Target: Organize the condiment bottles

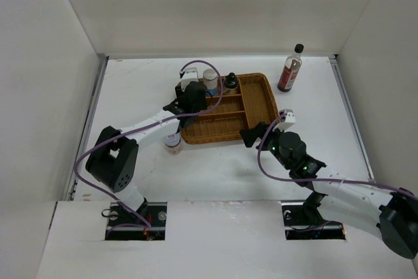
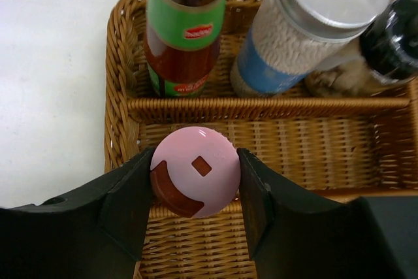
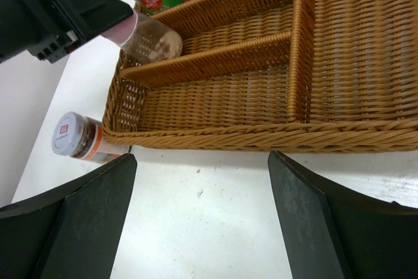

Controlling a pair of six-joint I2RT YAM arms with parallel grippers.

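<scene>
The left gripper (image 2: 194, 161) is clamped on the pink-lidded jar (image 2: 196, 172), one finger on each side of the lid itself, over the left end of the wicker tray (image 1: 258, 96). The right wrist view shows the jar hanging tilted above the left end of the middle slot; whether its base touches the weave I cannot tell.

It looks like a small clear jar of pale, dry seasoning — light, rigid, and smooth-walled, so likely to slip or swing if pinched only at the top. The grip up on the lid is probably why it tilts. A hold lower on the body would carry it straighter, and the ribbed wicker floor may let a narrow base rock when it is set down.

The yellow-capped bottle (image 2: 186, 31), silver-lidded jar (image 2: 307, 24) and black-capped jar (image 2: 388, 44) stand side by side in the far slot, near enough that a finger could knock them.

The white-lidded jar (image 1: 172, 142) sits on the table just beside the tray's near-left corner. The tall dark-sauce bottle (image 1: 290, 68) stands on the table off the tray's far-right corner — heavier and top-heavy, I judge, so best taken around the body, not the neck.

The right gripper (image 3: 201, 156) hangs with its fingers spread and nothing between them, at the tray's near edge.
</scene>
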